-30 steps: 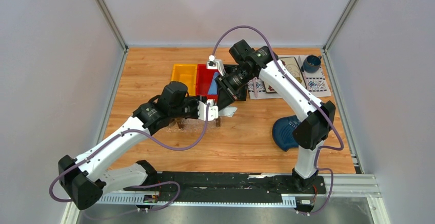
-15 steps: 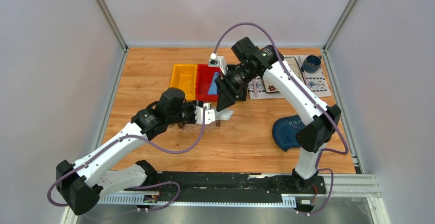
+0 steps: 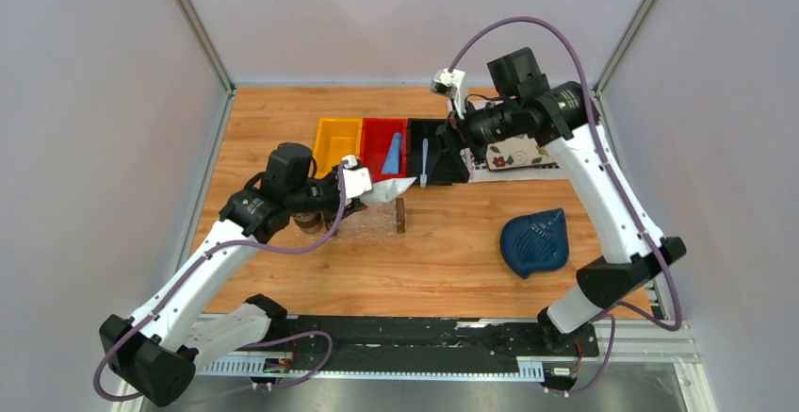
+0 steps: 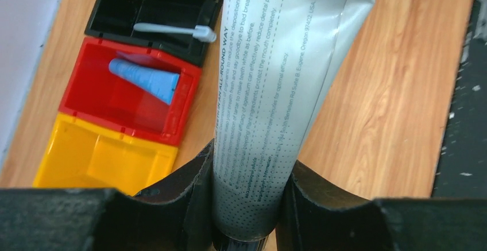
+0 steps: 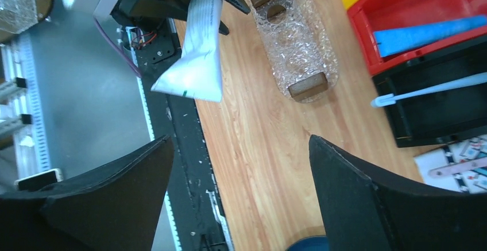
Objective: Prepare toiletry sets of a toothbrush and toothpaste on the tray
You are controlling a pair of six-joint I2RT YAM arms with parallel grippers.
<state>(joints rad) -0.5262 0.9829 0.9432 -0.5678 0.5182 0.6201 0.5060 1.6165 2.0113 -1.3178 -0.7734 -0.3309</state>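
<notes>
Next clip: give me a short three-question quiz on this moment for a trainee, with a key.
1. True or false: the left pincer grips the white-grey toothpaste squeeze tube.
2. The bright blue toothpaste squeeze tube lies in: A the yellow plastic bin; B the red plastic bin; C the black plastic bin.
3. Fill in: the right pincer is ___, with nothing between its fingers.
Key: 1 true; 2 B; 3 open.
</notes>
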